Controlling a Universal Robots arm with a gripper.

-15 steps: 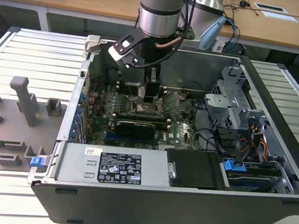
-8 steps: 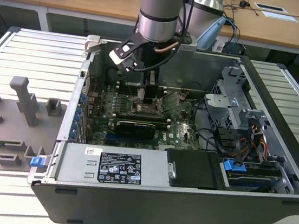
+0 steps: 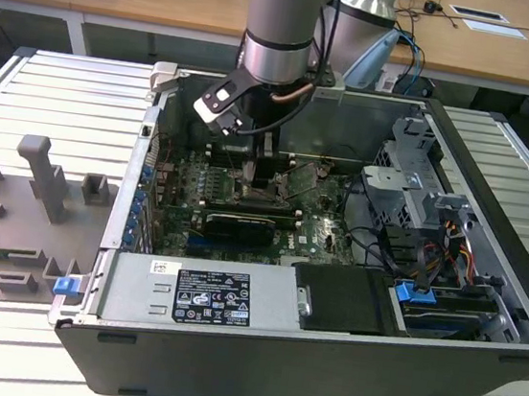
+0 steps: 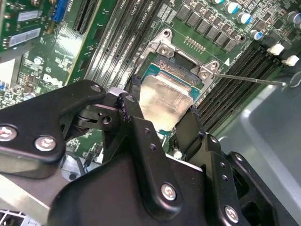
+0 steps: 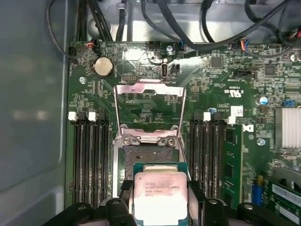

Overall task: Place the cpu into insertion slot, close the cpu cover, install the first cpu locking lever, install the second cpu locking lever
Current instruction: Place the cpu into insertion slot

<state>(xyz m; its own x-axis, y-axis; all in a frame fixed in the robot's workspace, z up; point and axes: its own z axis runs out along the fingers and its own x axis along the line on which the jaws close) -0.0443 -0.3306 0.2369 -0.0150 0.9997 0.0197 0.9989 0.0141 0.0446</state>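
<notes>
Cpu held at its open socket.
The gripper (image 3: 252, 179) clamps the cpu (image 5: 160, 197) by two opposite edges (keeping it level), near the bare insertion slot (image 5: 148, 155); the cpu cover (image 5: 149, 101) stands raised, leaving access.

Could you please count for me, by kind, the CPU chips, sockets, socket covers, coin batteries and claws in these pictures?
cpu: 1, held in the claw
claw: 1
insertion slot: 1
cpu cover: 1, standing open
coin battery: 1
Total: 5
</notes>
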